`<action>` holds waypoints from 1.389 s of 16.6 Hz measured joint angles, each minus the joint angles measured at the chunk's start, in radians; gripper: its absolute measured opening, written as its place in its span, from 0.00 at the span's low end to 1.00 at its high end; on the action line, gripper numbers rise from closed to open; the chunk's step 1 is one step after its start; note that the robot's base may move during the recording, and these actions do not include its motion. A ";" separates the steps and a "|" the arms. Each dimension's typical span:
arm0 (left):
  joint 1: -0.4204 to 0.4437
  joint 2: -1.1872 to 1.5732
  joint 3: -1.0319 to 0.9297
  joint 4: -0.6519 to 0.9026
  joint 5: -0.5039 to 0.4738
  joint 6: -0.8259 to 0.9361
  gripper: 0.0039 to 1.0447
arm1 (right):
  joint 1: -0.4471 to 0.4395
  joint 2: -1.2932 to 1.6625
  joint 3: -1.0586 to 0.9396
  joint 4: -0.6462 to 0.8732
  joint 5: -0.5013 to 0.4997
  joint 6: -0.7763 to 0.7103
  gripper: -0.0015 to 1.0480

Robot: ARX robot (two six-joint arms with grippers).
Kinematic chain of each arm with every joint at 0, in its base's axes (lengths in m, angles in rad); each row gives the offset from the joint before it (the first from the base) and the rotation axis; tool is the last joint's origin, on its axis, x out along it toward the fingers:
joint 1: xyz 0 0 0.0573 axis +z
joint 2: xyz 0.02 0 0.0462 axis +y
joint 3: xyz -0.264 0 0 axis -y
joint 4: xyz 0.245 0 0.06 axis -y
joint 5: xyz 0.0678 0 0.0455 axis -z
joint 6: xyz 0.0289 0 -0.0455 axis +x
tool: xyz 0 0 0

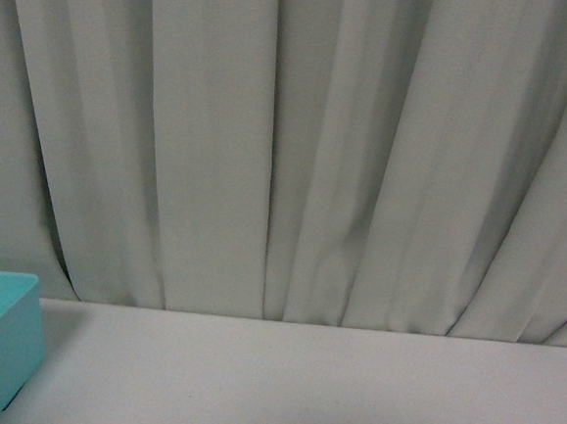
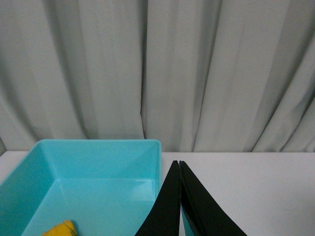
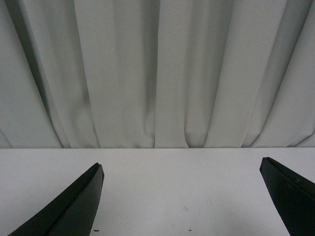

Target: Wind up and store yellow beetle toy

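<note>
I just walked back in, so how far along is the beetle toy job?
Looks nearly done: something yellow, likely the toy, lies in the teal bin, though only an edge shows. The left gripper is shut and empty; the right gripper is open and empty. Winding can't be confirmed.

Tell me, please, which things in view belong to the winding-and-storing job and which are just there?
Part of the job:
- yellow toy, only a sliver showing inside the bin
- teal bin, holding it
- left gripper, shut and empty
- right gripper, open and empty

Just there:
- white table
- grey curtain behind it
</note>
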 joint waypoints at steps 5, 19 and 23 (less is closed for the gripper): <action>-0.002 -0.017 -0.022 -0.008 0.000 0.000 0.01 | 0.000 0.000 0.000 0.000 0.000 0.000 0.94; -0.002 -0.017 -0.022 -0.008 0.000 0.000 0.96 | 0.000 0.000 0.000 0.000 0.000 0.000 0.94; -0.002 -0.017 -0.022 -0.008 0.000 -0.001 0.94 | 0.000 0.000 0.000 0.000 0.000 0.000 0.94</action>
